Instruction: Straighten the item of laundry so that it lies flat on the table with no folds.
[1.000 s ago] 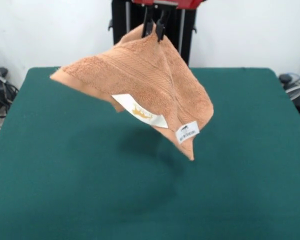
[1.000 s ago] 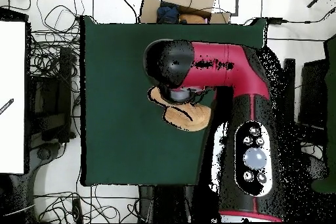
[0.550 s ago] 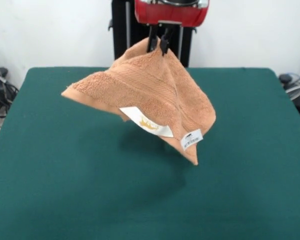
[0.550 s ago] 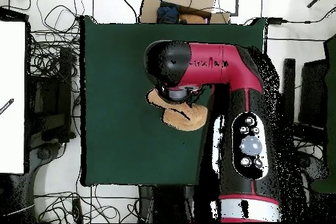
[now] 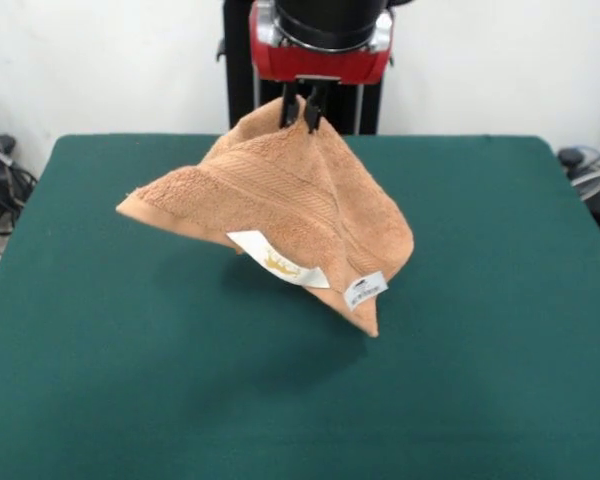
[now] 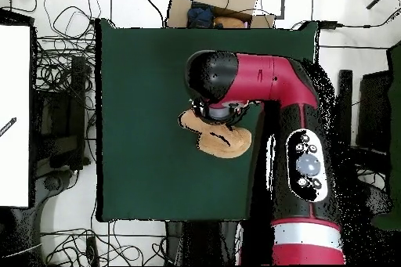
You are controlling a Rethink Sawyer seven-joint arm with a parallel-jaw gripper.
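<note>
The gripper (image 5: 302, 112) is pinched on one corner of the orange-tan terry towel (image 5: 280, 205), its two black fingers closed on a peak of cloth just under the red wrist of the arm (image 6: 270, 84). The towel hangs below the gripper in a tent shape, doubled over itself, with one pointed corner lowest and a broad flap sticking out sideways rather than hanging straight down.

Compared with a second ago, the arm has come lower: more of its red and black wrist shows at the top of the front view, and the towel rides nearer the green table (image 5: 100, 380). The side flap has sagged a little and the low corner has swung inward under the gripper. From above, the arm's head has moved only slightly sideways, carrying the towel with it, and only the upper part of the cloth is hidden beneath it.

Two white tags show on the side of the towel facing the camera: the larger tag with yellow print (image 5: 278, 259) lies below the gripper along the fold, and the smaller tag (image 5: 366, 289) sits near the low corner. A woven band runs across the cloth above them.

The towel seems to be clear of the table, though its low corner is close to the felt and contact cannot be ruled out. The descent looks like the start of laying it down; the cloth is still folded, so the task is not far along. A drag across the table after the low corner lands would likely be needed to pull the layers apart.
</note>
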